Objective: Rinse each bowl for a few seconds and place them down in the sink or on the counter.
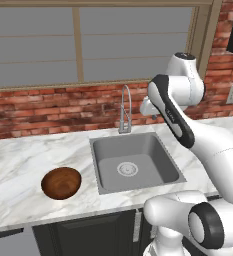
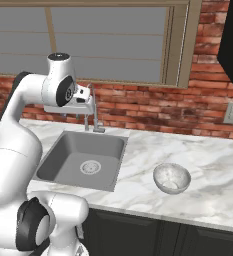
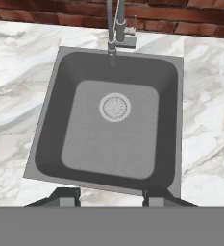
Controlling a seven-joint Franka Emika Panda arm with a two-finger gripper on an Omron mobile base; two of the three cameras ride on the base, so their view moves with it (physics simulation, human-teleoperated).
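I have the hand raised above the sink [image 3: 51, 120], looking straight down into the basin, so I judge this to be the very start: neither bowl has been picked up or rinsed yet. The gripper [image 3: 111, 196] shows as two dark fingertips at the near rim of the basin, standing apart with nothing between them; the jaws are spread and empty.

The brown bowl [image 1: 61, 182] sits upright on the counter [image 1: 18, 160] to the left of the sink, near the front edge and clear of the basin. It is round, dark reddish-brown with a wood look, and its hollow seems bare. The pale bowl [image 2: 172, 178] sits upright on the counter on the other side of the sink, also near the front edge; it is grey-white with a speckled inside.

The faucet [image 1: 125, 112] stands behind the basin, its spout curving over it. I see no water running.

My next move, as I reckon it, is to swing toward one bowl, come down over its rim, and pinch the wall with one finger inside and one outside. The rim is thin and curved, so a slip is the risk.
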